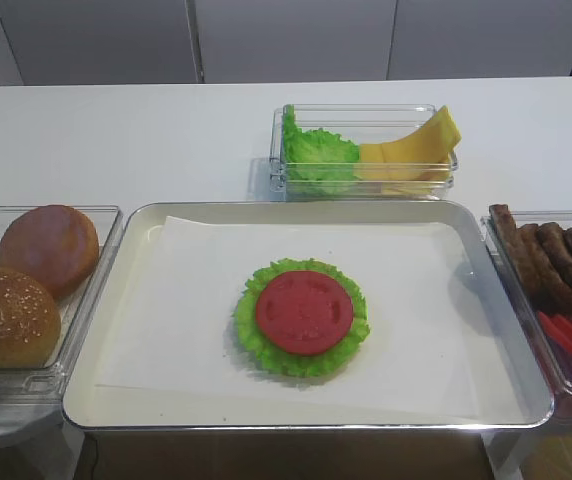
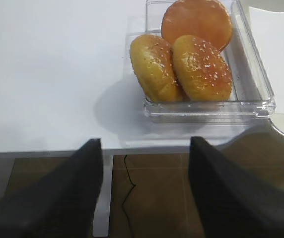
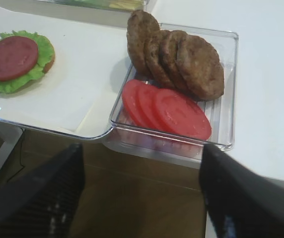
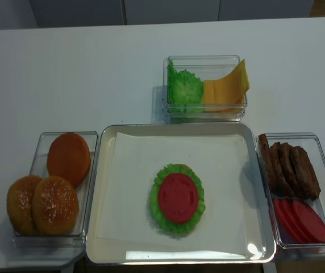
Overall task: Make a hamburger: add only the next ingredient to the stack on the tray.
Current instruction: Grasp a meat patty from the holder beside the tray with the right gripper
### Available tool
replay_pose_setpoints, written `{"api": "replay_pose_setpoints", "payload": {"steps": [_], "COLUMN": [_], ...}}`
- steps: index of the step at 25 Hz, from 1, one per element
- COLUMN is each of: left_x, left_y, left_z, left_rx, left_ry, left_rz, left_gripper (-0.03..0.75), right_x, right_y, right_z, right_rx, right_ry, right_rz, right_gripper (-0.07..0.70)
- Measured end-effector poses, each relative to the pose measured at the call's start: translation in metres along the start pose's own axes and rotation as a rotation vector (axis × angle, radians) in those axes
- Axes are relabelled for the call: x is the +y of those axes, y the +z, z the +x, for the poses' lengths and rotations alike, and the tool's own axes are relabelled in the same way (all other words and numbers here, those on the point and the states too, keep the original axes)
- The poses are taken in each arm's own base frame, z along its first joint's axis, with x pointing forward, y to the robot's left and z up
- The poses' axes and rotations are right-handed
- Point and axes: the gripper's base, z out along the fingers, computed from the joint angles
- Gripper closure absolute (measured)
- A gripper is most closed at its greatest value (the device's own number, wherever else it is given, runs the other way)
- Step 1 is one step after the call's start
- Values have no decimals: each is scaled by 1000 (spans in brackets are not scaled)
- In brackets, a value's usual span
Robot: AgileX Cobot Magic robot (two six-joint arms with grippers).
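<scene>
Right hand [image 3: 139,193] open, empty, short of bin [image 3: 229,89]; patty [image 3: 200,67] frontmost there, above tomato slices [image 3: 167,110]; stack [image 1: 301,317] mid-tray [image 1: 306,418]; lower squarely, pinch front patty only, clear of neighbours.

Counts of the food on the table

Four patties [image 3: 181,62], four tomato slices with one on the stack [image 4: 177,198], four buns [image 4: 48,190], two lettuce leaves, cheese [image 4: 226,86] uncounted.

My black right gripper [image 3: 141,191] hung with fingers spread wide, holding nothing; my black left gripper [image 2: 146,191] likewise gaped, unladen.
</scene>
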Motion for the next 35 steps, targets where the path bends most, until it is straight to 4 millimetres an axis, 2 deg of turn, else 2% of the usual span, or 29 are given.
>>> {"api": "replay_pose_setpoints", "payload": {"steps": [21, 24, 27, 31, 35], "left_x": [0, 0, 0, 0, 0], "left_y": [0, 0, 0, 0, 0], "left_z": [0, 0, 0, 0, 0], "left_rx": [0, 0, 0, 0, 0], "left_ry": [0, 0, 0, 0, 0], "left_rz": [0, 0, 0, 0, 0], "left_gripper": [304, 304, 304, 304, 304], "right_x": [0, 0, 0, -2, -5], "right_y": [-3, -1, 11, 39, 77], "right_z": [-4, -18, -38, -69, -99], "right_rx": [-23, 13, 81, 153, 249], "right_ry": [52, 85, 100, 118, 131], "right_rz": [-2, 0, 5, 15, 26], "right_gripper": [87, 92, 92, 92, 101]}}
